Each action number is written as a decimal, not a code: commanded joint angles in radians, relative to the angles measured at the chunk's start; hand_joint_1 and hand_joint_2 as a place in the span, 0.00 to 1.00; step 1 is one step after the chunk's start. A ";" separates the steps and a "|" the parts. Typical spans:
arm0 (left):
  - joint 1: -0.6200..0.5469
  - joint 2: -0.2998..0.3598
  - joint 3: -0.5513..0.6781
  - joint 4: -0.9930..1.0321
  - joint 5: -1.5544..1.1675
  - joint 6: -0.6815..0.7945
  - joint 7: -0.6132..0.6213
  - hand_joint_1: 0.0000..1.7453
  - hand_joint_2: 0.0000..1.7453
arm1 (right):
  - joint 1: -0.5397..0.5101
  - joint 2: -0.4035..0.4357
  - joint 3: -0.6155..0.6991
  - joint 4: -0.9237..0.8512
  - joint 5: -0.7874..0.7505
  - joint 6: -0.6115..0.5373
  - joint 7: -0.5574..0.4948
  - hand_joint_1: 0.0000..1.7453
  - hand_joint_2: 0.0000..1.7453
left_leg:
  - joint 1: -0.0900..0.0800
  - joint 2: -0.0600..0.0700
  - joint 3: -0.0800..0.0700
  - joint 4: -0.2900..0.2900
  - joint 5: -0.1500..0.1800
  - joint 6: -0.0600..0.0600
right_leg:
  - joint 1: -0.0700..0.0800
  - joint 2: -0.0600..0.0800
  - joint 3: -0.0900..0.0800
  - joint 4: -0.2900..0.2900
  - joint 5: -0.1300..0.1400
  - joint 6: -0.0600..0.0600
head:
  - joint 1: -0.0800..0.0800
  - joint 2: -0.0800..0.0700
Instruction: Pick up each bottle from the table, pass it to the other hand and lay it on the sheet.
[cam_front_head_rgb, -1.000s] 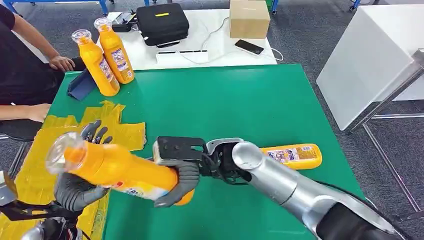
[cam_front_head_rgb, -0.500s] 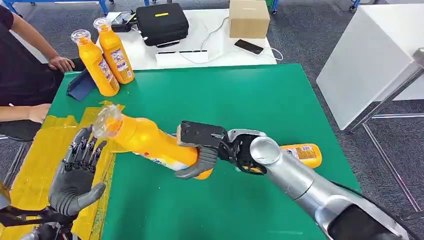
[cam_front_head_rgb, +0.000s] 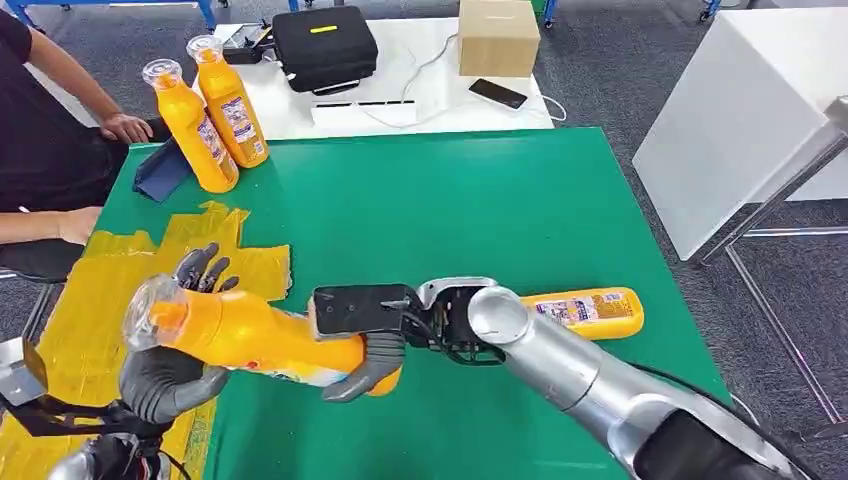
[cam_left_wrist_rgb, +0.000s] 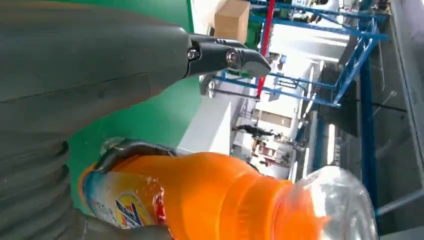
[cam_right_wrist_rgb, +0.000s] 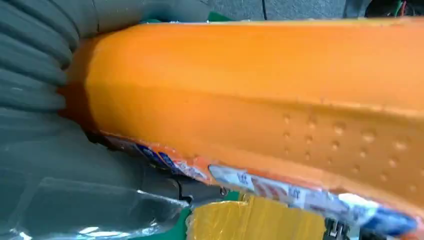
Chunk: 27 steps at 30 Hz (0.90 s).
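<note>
Back down swings the bottle (cam_front_head_rgb: 250, 335), right hand (cam_front_head_rgb: 365, 355) clamped round its base while left hand (cam_front_head_rgb: 165, 375) cups underneath, fingers still open to take over.

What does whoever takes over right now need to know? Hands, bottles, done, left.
Right hand grips the base end of an orange bottle, held roughly level above the green table.
Left hand is cupped under the bottle's neck end, fingers up behind it; it has not closed yet. Handover in progress.
Another orange bottle lies on the table behind the right arm. Two more stand at the far left corner.
Yellow sheet: no bottle on it.
Left: finish this pass, lay the bottle on the sheet, then the others.
</note>
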 joint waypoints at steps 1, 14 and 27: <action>-0.039 -0.001 -0.029 0.072 -0.002 0.002 0.006 0.00 1.00 | -0.062 0.007 0.072 0.041 -0.004 0.003 0.002 1.00 1.00 | 0.000 0.001 0.001 0.000 0.000 -0.001 | 0.000 0.000 0.001 0.000 0.000 0.000 | 0.000 0.000; -0.061 0.036 -0.109 0.088 0.036 -0.054 0.022 0.00 1.00 | -0.075 0.017 0.138 0.074 -0.043 0.033 -0.012 1.00 1.00 | 0.000 0.001 0.002 -0.001 0.000 -0.001 | 0.001 -0.001 0.002 -0.001 0.000 0.000 | 0.000 0.000; -0.107 0.095 -0.182 0.145 0.191 -0.168 0.087 0.00 1.00 | -0.085 0.052 0.213 0.176 -0.030 0.096 -0.036 1.00 1.00 | 0.001 0.001 0.002 -0.001 0.000 -0.001 | 0.001 -0.001 0.003 -0.001 0.000 -0.001 | 0.000 0.000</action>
